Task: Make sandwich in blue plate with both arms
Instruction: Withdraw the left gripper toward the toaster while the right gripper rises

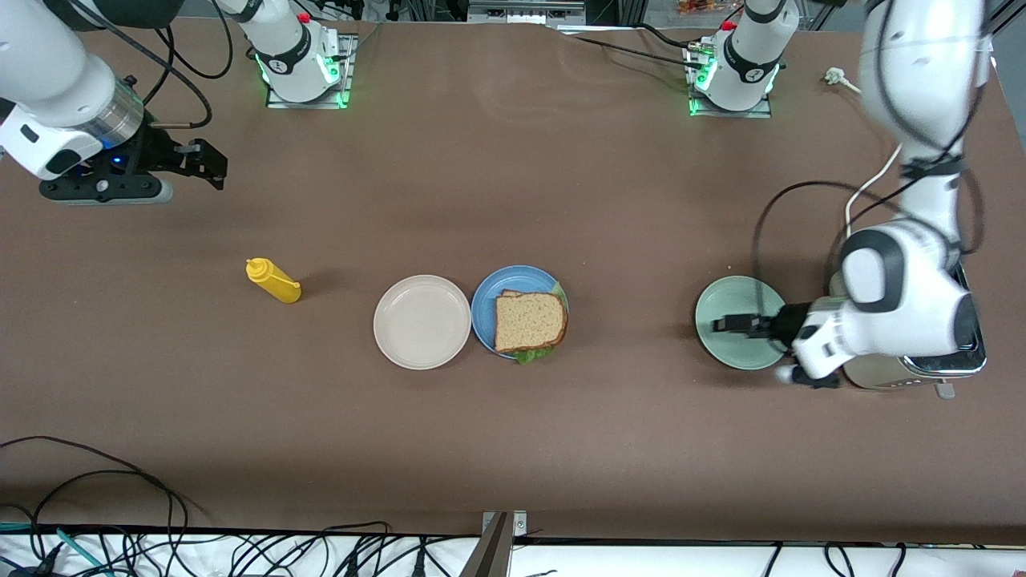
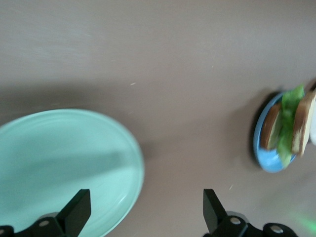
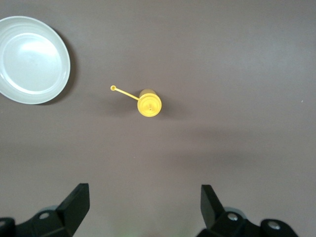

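The sandwich (image 1: 530, 321), two brown bread slices with green lettuce between, lies on the blue plate (image 1: 486, 308) at the middle of the table. The left wrist view shows the sandwich (image 2: 290, 123) and the blue plate (image 2: 267, 161) edge-on and some way off. My left gripper (image 1: 731, 323) is open and empty over the mint-green plate (image 1: 721, 298), toward the left arm's end. In its wrist view the left gripper (image 2: 145, 203) straddles that plate's rim (image 2: 129, 163). My right gripper (image 1: 210, 164) is open and empty above bare table toward the right arm's end, also empty in its wrist view (image 3: 145, 197).
A cream-white plate (image 1: 422, 322) touches the blue plate on the side toward the right arm's end, seen bare in the right wrist view (image 3: 32, 59). A yellow squeeze bottle (image 1: 274, 281) (image 3: 149, 104) stands farther that way. A silver toaster (image 1: 922, 367) sits under the left arm.
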Robot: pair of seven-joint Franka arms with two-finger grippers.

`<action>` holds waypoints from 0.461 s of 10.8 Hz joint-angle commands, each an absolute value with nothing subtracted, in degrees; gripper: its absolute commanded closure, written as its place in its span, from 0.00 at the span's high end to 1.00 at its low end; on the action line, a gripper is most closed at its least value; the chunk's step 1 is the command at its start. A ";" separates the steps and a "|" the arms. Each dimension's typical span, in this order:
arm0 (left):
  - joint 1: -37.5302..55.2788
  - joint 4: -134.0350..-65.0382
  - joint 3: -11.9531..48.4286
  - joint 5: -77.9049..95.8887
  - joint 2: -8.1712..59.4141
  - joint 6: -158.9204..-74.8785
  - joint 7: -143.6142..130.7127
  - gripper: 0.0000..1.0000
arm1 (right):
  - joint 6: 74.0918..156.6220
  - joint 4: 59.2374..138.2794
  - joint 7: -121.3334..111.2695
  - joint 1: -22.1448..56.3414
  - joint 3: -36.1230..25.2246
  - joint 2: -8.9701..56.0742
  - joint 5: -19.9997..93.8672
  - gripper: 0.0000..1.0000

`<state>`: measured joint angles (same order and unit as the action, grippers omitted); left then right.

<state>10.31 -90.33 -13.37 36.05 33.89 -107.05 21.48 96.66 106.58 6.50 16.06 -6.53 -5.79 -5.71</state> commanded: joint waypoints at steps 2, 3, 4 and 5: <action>9.76 -95.10 -12.66 13.24 17.00 -104.69 21.82 1.00 | 97.03 105.38 6.06 4.49 2.62 -5.71 -4.83 1.00; 9.76 -95.10 -12.66 10.49 14.53 -102.24 20.49 1.00 | 97.03 105.29 6.33 4.40 2.72 -5.89 -4.66 1.00; 9.67 -95.10 -12.66 9.15 12.59 -100.65 19.17 1.00 | 96.86 105.29 6.24 4.22 2.72 -6.15 -3.88 1.00; 9.67 -95.10 -12.66 7.40 11.09 -99.50 18.81 1.00 | 96.94 105.29 6.15 2.48 2.99 -6.50 -2.39 1.00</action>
<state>9.44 -91.92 -13.00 12.04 16.25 -101.09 20.76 97.21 106.06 6.36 5.65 1.46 -5.76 -5.12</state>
